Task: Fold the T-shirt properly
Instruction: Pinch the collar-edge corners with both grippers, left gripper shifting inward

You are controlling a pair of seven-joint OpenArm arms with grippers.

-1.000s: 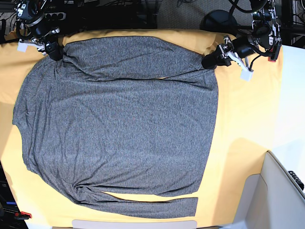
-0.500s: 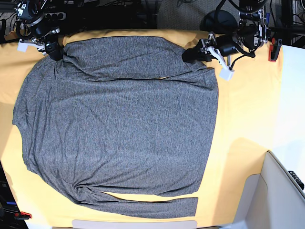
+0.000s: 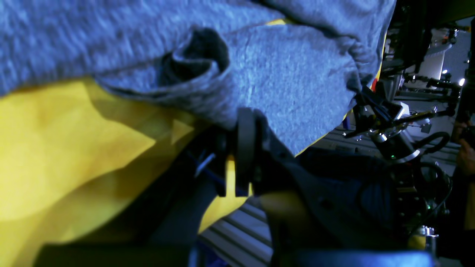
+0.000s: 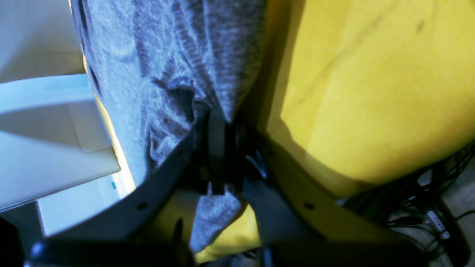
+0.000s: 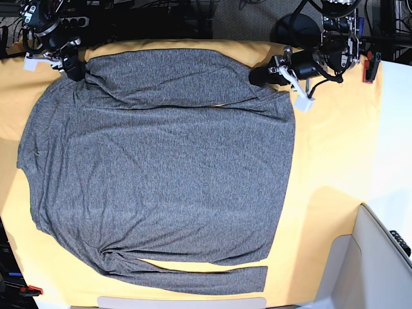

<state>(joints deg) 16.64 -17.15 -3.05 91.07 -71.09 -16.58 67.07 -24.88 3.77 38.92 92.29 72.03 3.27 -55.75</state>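
The grey T-shirt (image 5: 161, 174) lies spread flat on the yellow table cloth (image 5: 335, 161), one long sleeve folded across its top and the other lying along its front edge (image 5: 206, 279). My left gripper (image 5: 259, 76) is shut on the shirt's top right edge. In the left wrist view the left gripper (image 3: 243, 120) pinches bunched grey fabric (image 3: 289, 81) over the yellow cloth (image 3: 55, 148). My right gripper (image 5: 73, 66) is shut on the shirt's top left corner. In the right wrist view the right gripper (image 4: 219, 118) clamps the grey fabric (image 4: 167, 55).
A white bin (image 5: 380, 257) stands at the front right corner. Black cables and a round black base (image 5: 296, 29) lie behind the table. A white strip (image 5: 180, 302) shows at the front edge.
My left gripper has moved left along the shirt's top edge, then shut on the fabric. The right gripper has stayed at the top left corner.
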